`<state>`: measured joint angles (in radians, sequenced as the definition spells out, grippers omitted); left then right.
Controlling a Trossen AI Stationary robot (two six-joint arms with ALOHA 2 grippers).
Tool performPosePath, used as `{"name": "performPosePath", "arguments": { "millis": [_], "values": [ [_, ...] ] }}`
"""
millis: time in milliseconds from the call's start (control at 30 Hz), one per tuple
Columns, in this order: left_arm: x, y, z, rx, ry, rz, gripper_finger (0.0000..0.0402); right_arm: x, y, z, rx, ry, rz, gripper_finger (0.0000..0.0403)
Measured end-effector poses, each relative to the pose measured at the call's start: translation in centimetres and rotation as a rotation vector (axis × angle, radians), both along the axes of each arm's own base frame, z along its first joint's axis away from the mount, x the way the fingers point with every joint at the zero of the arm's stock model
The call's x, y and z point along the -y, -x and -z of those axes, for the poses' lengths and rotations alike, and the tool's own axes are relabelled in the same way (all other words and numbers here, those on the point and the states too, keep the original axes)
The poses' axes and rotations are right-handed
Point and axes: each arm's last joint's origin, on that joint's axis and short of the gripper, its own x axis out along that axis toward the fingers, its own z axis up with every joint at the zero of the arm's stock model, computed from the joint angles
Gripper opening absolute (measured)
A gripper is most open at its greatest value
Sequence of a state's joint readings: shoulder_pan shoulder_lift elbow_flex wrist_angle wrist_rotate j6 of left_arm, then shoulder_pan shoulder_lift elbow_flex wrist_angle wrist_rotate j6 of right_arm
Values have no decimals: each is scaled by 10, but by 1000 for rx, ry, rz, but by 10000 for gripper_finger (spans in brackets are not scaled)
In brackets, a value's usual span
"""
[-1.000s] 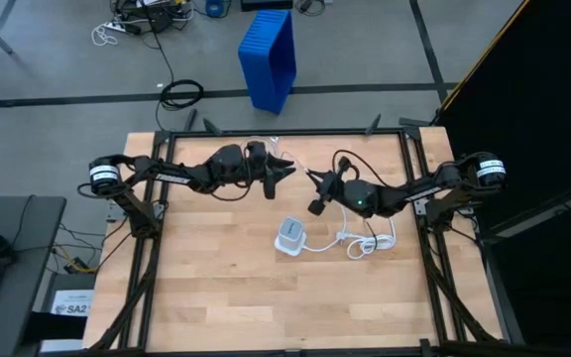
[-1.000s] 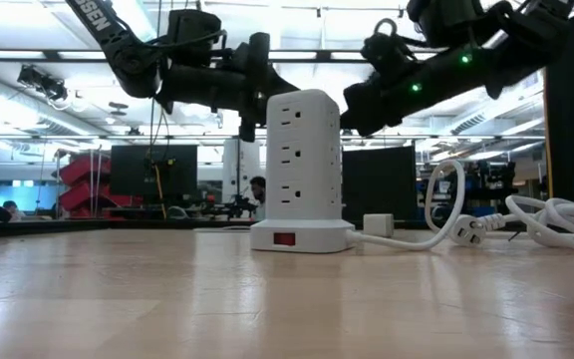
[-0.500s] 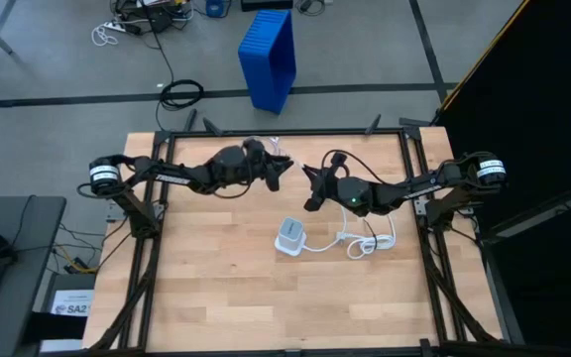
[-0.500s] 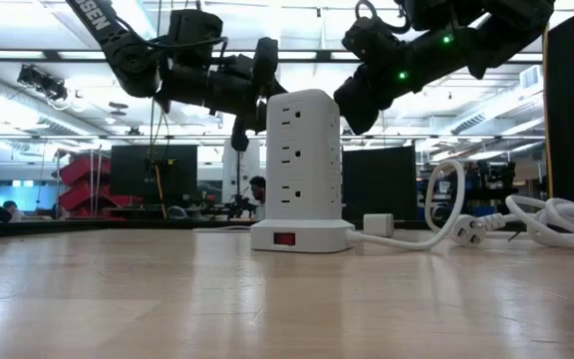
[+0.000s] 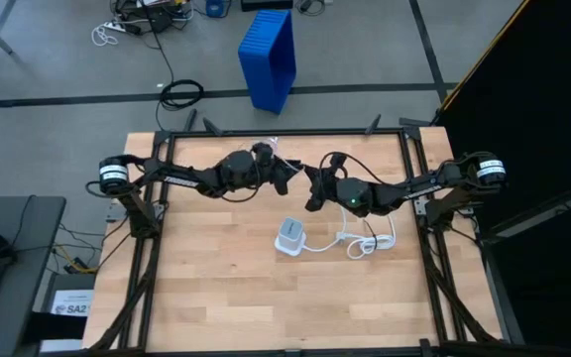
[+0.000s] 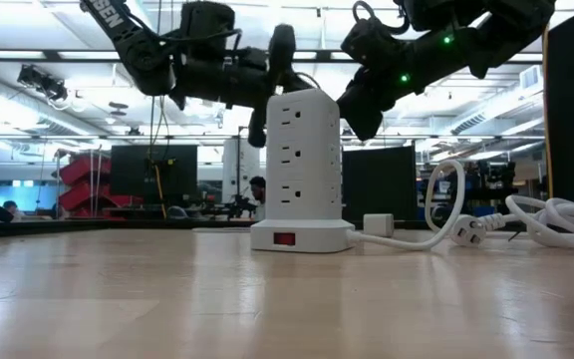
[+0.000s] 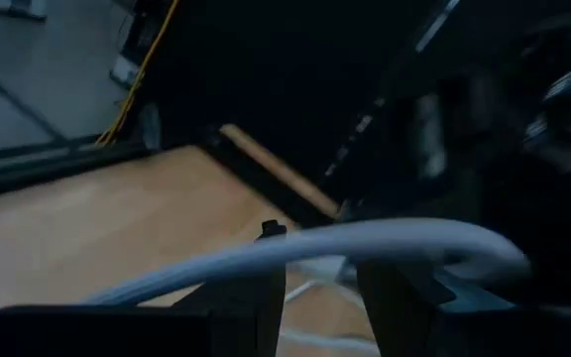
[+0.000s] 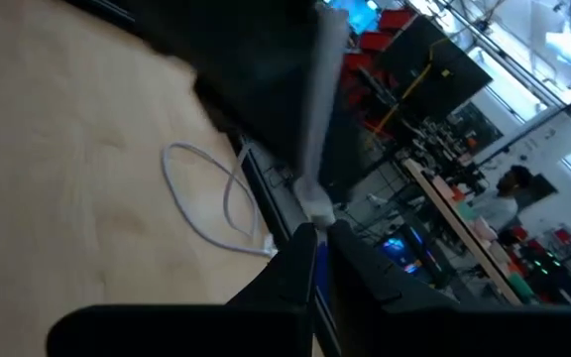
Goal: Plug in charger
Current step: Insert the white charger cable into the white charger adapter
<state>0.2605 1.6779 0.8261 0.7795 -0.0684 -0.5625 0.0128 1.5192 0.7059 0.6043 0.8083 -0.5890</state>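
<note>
Both arms are up over the far half of the table (image 5: 216, 297), nearly nose to nose. The right gripper (image 8: 317, 238) is clenched on a white cable (image 8: 317, 119), though part of the view beyond it is a dark blur. The left gripper (image 5: 284, 177) has that cable draped across its front in its wrist view; honestly can't tell if it's gripping. The outlet tower (image 6: 305, 170) stands below and between them. What looks like the charger (image 6: 378, 224) is a small white block on the table just beside the tower's base, with the thick cord (image 6: 556, 219) piled past it. From above I can't pick it out.
</note>
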Motion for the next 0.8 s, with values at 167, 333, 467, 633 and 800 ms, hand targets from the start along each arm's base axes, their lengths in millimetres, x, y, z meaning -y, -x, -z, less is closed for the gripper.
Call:
{"name": "performPosePath", "arguments": {
  "millis": [167, 333, 467, 633, 800],
  "values": [
    [-4, 3, 9, -105, -21, -106, 104, -2, 0, 0, 1, 3, -1, 0],
    [-4, 3, 9, -114, -54, -101, 104, -2, 0, 0, 6, -2, -3, 0],
    [-4, 2, 9, -117, -71, -100, 104, -2, 0, 0, 3, -3, -6, 0],
    [-4, 3, 6, -113, -100, -91, 104, -1, 1, 1, -16, 12, 39, 0],
    [-3, 3, 5, -123, -142, -53, 104, 0, 8, 2, -78, 23, 114, 4]
  ]
}}
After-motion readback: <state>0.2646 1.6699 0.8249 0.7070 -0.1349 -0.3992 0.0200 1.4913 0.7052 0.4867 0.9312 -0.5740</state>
